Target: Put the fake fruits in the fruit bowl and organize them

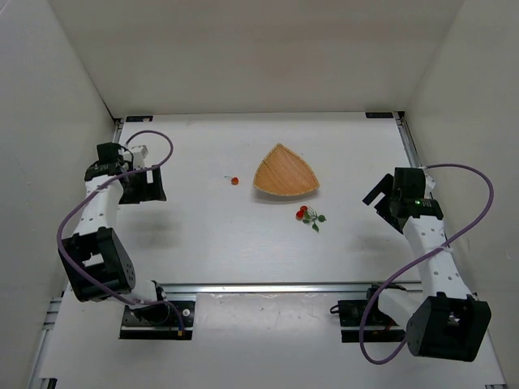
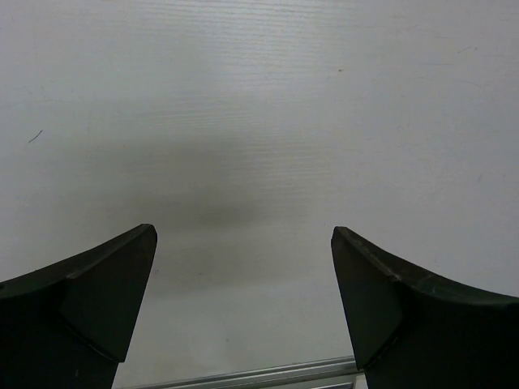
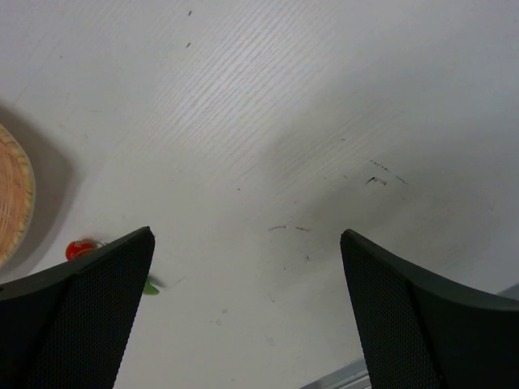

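Note:
The tan woven fruit bowl (image 1: pixel 285 172) sits mid-table and looks empty; its edge shows at the left of the right wrist view (image 3: pixel 15 194). A single red berry with a thin stem (image 1: pixel 234 181) lies left of the bowl. A red berry cluster with green leaves (image 1: pixel 308 215) lies just in front of the bowl; part of it shows in the right wrist view (image 3: pixel 79 249). My left gripper (image 1: pixel 154 185) is open and empty at the far left, over bare table (image 2: pixel 243 235). My right gripper (image 1: pixel 378 197) is open and empty, right of the cluster (image 3: pixel 247 239).
White walls enclose the table on the left, right and back. A metal rail (image 1: pixel 268 287) runs along the near edge in front of the arm bases and shows at the bottom of the left wrist view (image 2: pixel 243 377).

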Controlling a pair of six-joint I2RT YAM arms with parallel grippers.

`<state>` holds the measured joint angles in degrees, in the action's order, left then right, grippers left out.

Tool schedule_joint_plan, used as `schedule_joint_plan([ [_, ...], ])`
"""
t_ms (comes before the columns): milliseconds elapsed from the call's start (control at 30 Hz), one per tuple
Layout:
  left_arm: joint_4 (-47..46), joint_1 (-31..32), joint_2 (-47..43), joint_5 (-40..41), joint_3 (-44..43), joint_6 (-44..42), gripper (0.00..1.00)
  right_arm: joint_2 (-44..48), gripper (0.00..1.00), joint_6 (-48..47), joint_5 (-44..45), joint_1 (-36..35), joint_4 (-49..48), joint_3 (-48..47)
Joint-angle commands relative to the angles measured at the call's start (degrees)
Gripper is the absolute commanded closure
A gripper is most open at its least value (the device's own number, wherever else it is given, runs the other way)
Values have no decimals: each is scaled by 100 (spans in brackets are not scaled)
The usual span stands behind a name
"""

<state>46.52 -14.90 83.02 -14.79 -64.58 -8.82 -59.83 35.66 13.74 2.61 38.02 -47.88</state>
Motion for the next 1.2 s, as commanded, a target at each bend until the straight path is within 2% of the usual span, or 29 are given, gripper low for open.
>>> schedule_joint_plan([
  [0,-3,-13,-339,-402,-81,-199,0,103,0,-243,-274,29,-23,50],
  [100,-3,564,-392,-263,-168,-515,0,103,0,-401,-328,-32,-84,50],
  [133,-3,1106,-279,200,-343,-620,0,164,0,-480,-328,-85,-145,103],
  [233,-3,2040,63,1124,-739,-796,0,165,0,-560,-328,-251,-251,103],
  [267,-3,2565,369,1475,-1089,-936,0,165,0,-630,-328,-322,-251,103],
  [367,-3,3358,1159,1628,-1905,-1235,0,42,0,-630,-171,-691,-304,42],
  [433,-3,3650,1662,1628,-2355,-1385,0,-116,0,-552,-21,-998,-304,42],
  [467,-3,3860,2221,1576,-2836,-1386,0,-116,0,-551,93,-1086,-304,42],
  [633,120,4056,3658,1452,-4228,-1167,0,-178,0,-288,200,-1438,-251,94],
  [700,120,3986,4000,1505,-4553,-1114,5,-126,0,-288,252,-1491,-199,155],
  [800,120,3933,4195,1286,-4608,-1305,15,-11,0,-288,252,-1492,-198,261],
  [933,120,3986,4336,1233,-4608,-1587,18,-11,0,-340,304,-1492,-146,323],
  [1167,173,4038,4679,1180,-4555,-1588,24,-11,0,-393,367,-1492,-93,376],
])
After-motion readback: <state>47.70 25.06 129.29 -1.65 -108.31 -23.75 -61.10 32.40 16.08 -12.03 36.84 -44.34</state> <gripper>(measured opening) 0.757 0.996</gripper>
